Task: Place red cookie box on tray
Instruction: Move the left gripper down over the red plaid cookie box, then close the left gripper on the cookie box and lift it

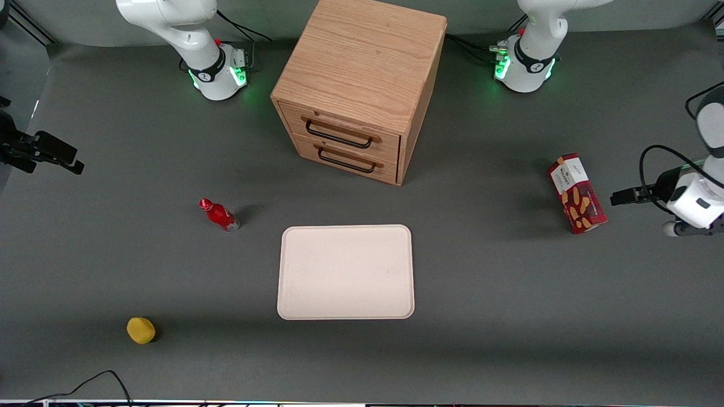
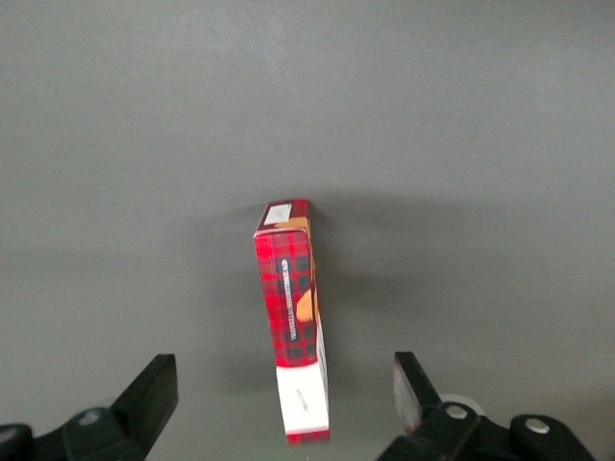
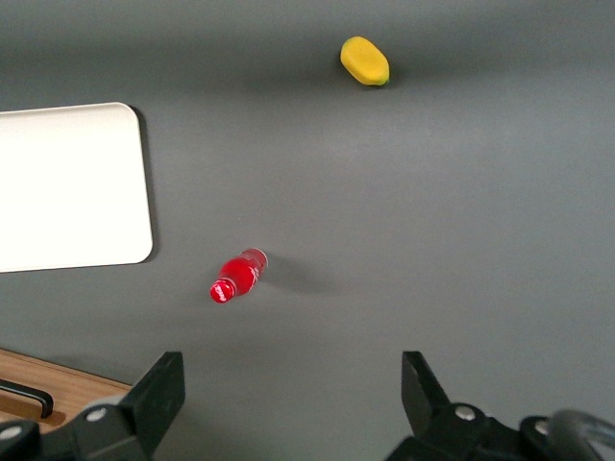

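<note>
Box [image 1: 577,193]: slim red tartan carton, stood on a long narrow edge on the table [image 1: 509,316], toward the working arm's end, well apart from the tray [image 1: 345,272] at mid-table. Judged light and stiff, though thin walls may dent; smooth card may slip. Best taken across its two broad faces, near mid-length. Gripper [image 2: 283,403]: spread wide, holding nothing, lined up with the box's white end. Hidden: the box's underside; the fingers' roots are cut off in the wrist view.

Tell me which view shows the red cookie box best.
Front view: the red cookie box shows its printed face, beside the open tool. Left wrist view shows only its narrow edge; right wrist view misses it.
</note>
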Available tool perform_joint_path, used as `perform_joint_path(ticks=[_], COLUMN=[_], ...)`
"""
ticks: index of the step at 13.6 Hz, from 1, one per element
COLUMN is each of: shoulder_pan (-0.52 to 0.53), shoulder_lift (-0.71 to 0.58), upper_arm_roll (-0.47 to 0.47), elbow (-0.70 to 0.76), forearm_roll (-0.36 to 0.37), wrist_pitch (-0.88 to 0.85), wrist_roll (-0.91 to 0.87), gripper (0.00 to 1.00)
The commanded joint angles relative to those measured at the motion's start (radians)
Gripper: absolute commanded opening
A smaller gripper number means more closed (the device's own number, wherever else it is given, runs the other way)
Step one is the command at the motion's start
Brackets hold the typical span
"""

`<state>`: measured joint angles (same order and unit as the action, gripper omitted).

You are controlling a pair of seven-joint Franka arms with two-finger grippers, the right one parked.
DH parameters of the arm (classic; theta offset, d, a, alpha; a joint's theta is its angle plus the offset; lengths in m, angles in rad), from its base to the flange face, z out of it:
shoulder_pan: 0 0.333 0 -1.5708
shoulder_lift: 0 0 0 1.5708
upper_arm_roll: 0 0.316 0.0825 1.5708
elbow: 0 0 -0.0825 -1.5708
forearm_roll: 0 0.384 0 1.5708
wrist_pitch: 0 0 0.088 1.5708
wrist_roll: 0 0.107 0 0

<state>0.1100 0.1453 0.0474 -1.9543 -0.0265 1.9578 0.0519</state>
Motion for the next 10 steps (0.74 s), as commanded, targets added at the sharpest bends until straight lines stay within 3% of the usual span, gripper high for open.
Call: perform_joint_path(ticks=[1, 6, 10], shoulder_pan=[0.007, 0.014, 0.011], shoulder_lift=[-0.118, -0.104, -0.061], upper_arm_roll=[-0.003, -0.003, -0.006], elbow=[-0.262, -0.492, -0.555], forearm_roll=[-0.012, -0.013, -0.015], wrist_pitch=[0.22, 0.562, 0.691], wrist_roll=[-0.018, -0.02, -0.037], gripper=[1.0, 1.0, 1.0])
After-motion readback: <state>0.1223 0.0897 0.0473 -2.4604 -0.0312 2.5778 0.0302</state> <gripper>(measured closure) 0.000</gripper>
